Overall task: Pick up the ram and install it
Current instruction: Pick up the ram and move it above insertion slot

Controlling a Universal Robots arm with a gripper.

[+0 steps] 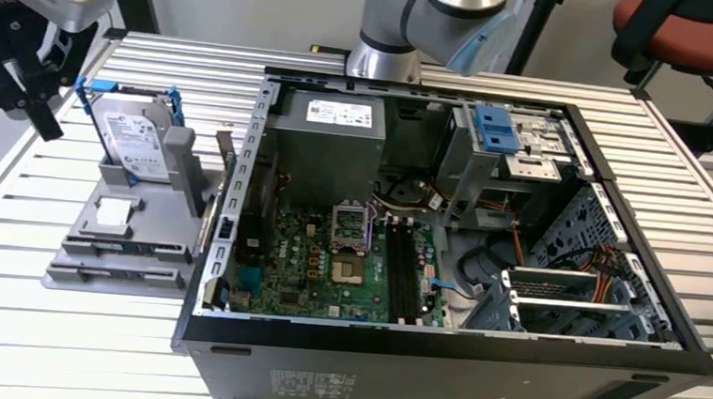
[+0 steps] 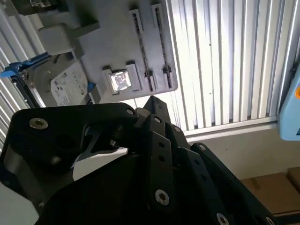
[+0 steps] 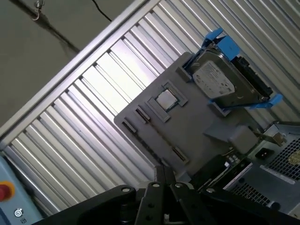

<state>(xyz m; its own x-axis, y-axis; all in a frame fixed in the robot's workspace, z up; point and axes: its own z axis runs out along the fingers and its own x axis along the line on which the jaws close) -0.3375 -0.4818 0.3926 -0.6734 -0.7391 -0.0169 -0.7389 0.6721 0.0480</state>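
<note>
- We see bare slatted table (image 1: 18, 195) on the exterior view's left of the grey holder (image 1: 121, 240), open from above.
- A hard drive (image 1: 128, 141) stands upright at the holder's far end, blocking that end. The holder's near part lies low and open.
- The gripper (image 1: 42, 121) hangs beside the drive, apart from it.
- The computer case (image 1: 447, 342) is open on top, its metal walls ringing the inside.
- Inside, a power supply (image 1: 334, 151) and drive cage (image 1: 498, 153) crowd the far half. The black memory slots (image 1: 404, 269) lie exposed, with cables (image 1: 484, 260) just beside them.

Slatted table (image 1: 71, 340), grey holder (image 1: 128, 240), open computer case (image 1: 445, 380)
</note>
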